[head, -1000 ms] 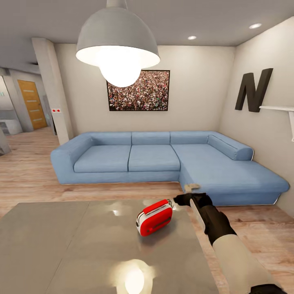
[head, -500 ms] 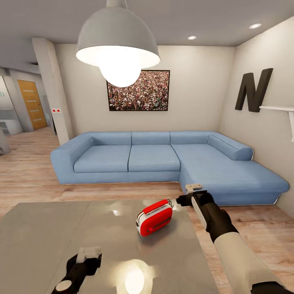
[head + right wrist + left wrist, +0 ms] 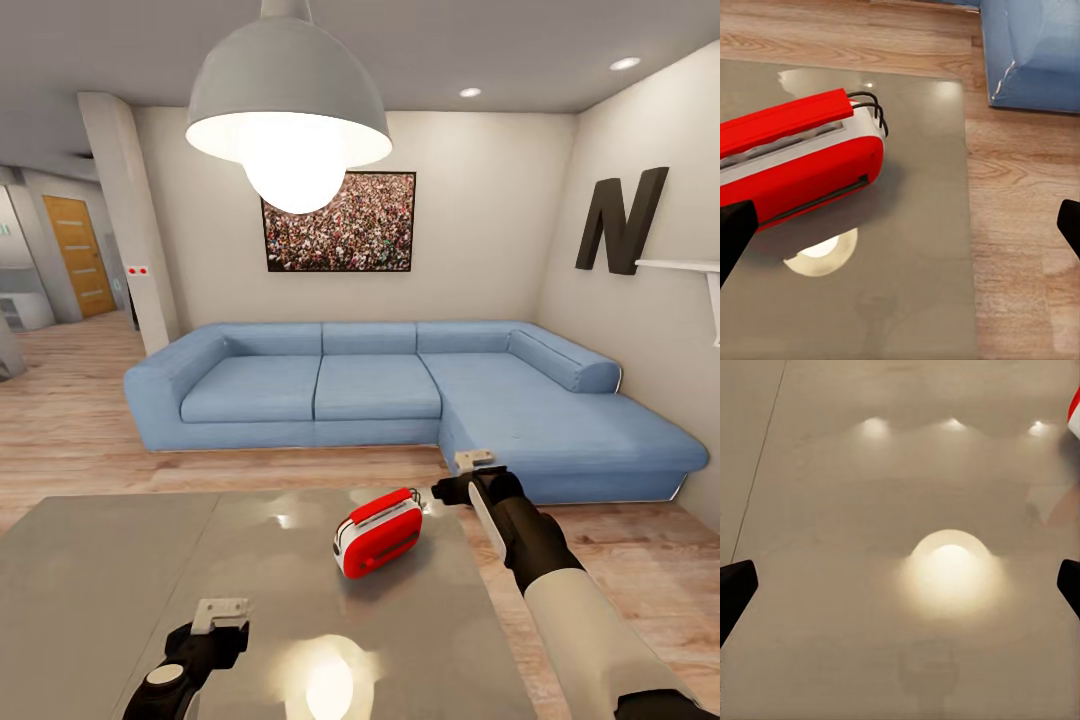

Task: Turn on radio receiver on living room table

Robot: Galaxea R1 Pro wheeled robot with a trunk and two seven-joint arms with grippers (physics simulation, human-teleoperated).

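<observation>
Red and rounded, the radio (image 3: 378, 532) sits on the glossy grey table (image 3: 120, 560), long axis running 8 to 2 o'clock. At its 2 o'clock, just beside it, hovers the right gripper (image 3: 447, 490), fingers spread; the left gripper (image 3: 220, 612), also spread, is farther, at 7 o'clock.

Radio receiver (image 3: 378, 532) stands on the desk (image 3: 100, 560), toward its far right. Right tool (image 3: 438, 492) sits just beside the receiver's right end. Left tool (image 3: 220, 622) hangs over the desk's near part. Sofa (image 3: 400, 395) lies behind the desk, against the wall.
</observation>
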